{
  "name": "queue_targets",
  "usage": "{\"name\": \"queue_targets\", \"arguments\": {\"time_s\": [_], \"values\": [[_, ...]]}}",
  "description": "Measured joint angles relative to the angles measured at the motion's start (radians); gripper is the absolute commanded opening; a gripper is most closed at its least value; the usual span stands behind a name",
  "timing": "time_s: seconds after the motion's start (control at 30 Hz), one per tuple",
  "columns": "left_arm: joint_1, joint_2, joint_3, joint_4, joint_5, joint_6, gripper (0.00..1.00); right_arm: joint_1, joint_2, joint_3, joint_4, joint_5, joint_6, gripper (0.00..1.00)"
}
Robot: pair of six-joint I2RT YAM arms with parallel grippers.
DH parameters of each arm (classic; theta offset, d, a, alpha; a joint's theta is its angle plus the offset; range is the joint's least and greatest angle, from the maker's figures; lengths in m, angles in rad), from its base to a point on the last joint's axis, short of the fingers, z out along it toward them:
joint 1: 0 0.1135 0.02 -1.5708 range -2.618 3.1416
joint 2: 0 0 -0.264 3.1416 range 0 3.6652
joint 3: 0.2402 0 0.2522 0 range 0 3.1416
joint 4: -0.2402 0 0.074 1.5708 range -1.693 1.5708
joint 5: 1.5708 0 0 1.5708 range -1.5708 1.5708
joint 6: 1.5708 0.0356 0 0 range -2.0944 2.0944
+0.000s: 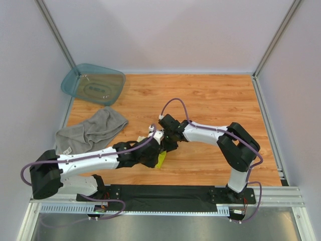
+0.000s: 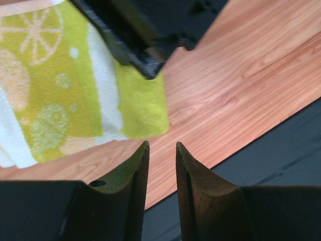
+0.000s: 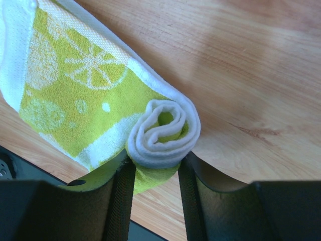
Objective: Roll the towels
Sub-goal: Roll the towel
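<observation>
Right wrist view: the yellow-and-white cloth point(image 3: 85, 85) lies partly rolled on the worktop point(image 3: 251, 75). Its long axis runs from frame centre to upper left, and its spiral end is pinched between the fingers of the right end effector point(image 3: 156, 165). The left end effector point(image 2: 161, 146) hangs just beside the cloth's loose edge, fingers slightly apart, empty. At the top view's left, the grey towel point(image 1: 90, 130) lies crumpled, well apart.

On my feed, the small lime-yellow and white terry cloth point(image 3: 75, 100) carries pale lemon-slice and dot prints, with white bands along its edges. I also see the large plain grey terry towel point(image 1: 93, 130), the translucent teal plastic tub point(image 1: 93, 84) and the orange-brown wood-grain tabletop point(image 1: 215, 100).
</observation>
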Motion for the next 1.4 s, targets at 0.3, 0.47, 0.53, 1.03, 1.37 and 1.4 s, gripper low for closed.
{"name": "queue_targets", "arguments": {"time_s": [0.3,0.47,0.53,1.03,1.37,1.4], "values": [[-0.07,0.18,0.1,-0.009,-0.147,-0.002,0.43,-0.006,0.006,0.006,-0.014,-0.008,0.0,0.39],[-0.082,0.232,0.131,-0.042,-0.233,-0.006,0.49,-0.018,0.007,0.006,-0.019,-0.023,0.0,0.39],[-0.085,0.248,0.135,-0.045,-0.254,-0.01,0.49,-0.022,0.011,0.01,-0.022,-0.031,0.0,0.39],[-0.188,0.344,0.215,-0.168,-0.381,-0.056,0.5,-0.015,0.042,0.052,-0.047,-0.037,-0.012,0.39],[-0.254,0.439,0.353,-0.284,-0.478,-0.059,0.63,-0.009,0.054,0.067,-0.05,-0.042,-0.017,0.39],[-0.254,0.443,0.353,-0.279,-0.478,-0.057,0.64,-0.006,0.055,0.069,-0.048,-0.042,-0.018,0.39]]}}
